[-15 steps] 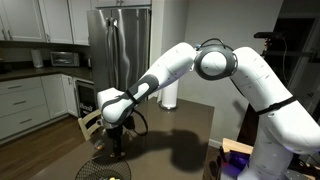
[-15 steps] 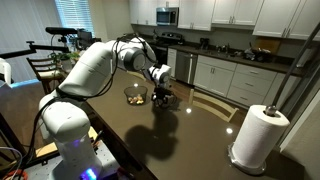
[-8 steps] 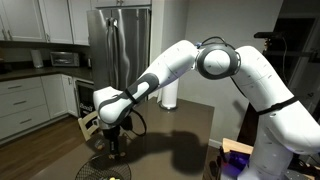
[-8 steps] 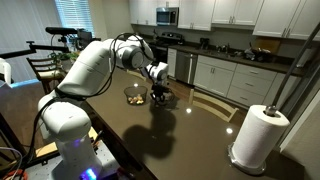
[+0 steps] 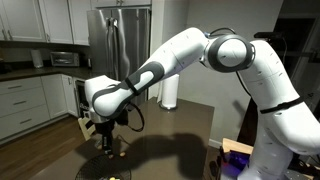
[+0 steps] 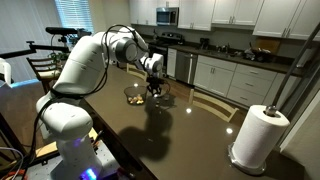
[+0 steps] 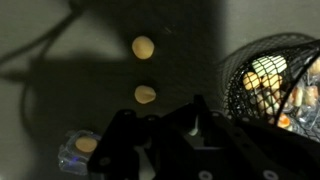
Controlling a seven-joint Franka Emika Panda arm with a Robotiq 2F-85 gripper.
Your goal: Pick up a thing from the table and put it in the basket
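Two pale rounded lumps lie on the dark glossy table (image 7: 60, 40) in the wrist view, an upper lump (image 7: 144, 47) and a lower lump (image 7: 146, 94), set apart from each other. A third pale piece (image 7: 87, 144) sits toward the lower left, in what looks like a clear wrapper. At the right edge of that view stands the round black wire basket (image 7: 235, 80), with yellowish things (image 7: 265, 72) glowing through its mesh. The gripper (image 7: 162, 122) fills the bottom of the wrist view as a dark shape against the dark table, and its jaws are closed, but it is not possible to tell whether they hold anything thin. In an exterior view the white arm (image 6: 95, 55) reaches out over the table and the gripper (image 6: 153, 93) hangs pointing down, just beside the basket (image 6: 134, 97). A paper towel roll (image 6: 255, 135) stands upright near the table's edge, well apart from them.
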